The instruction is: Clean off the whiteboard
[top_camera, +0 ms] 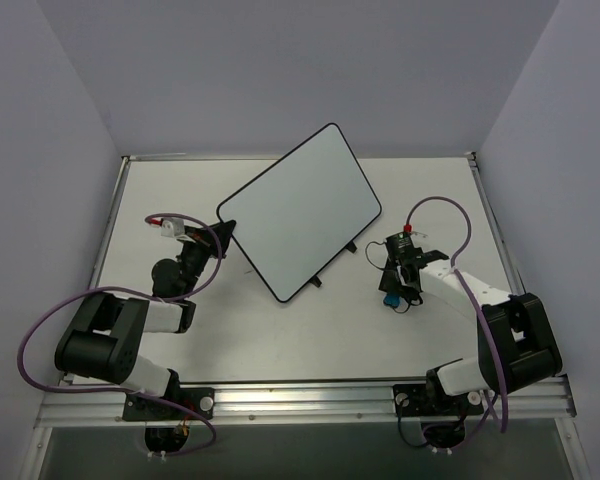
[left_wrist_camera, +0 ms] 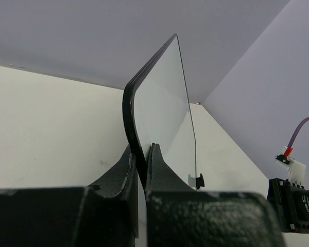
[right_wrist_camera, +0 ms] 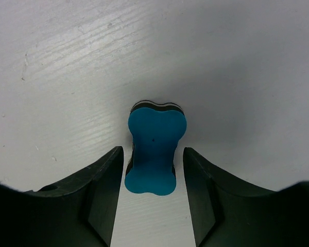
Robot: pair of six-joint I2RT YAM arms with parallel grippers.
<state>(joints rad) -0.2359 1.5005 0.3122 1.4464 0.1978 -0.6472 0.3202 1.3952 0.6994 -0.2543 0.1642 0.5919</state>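
The whiteboard [top_camera: 300, 215], white with a thin black frame and two black clips on its near long edge, stands tilted up off the table at the middle. No marks show on its face. My left gripper [top_camera: 223, 232] is shut on its left corner. In the left wrist view the jaws [left_wrist_camera: 143, 164] pinch the black frame, and the board [left_wrist_camera: 165, 103] rises edge-on. A small blue eraser [top_camera: 390, 298] lies flat on the table. My right gripper [right_wrist_camera: 153, 150] is open, its fingers on either side of the eraser [right_wrist_camera: 155, 128] without touching it.
The white table [top_camera: 280, 330] is enclosed by grey walls at the back and both sides. A metal rail runs along the near edge [top_camera: 300, 400]. My right arm's wrist [left_wrist_camera: 293, 200] shows at the right of the left wrist view.
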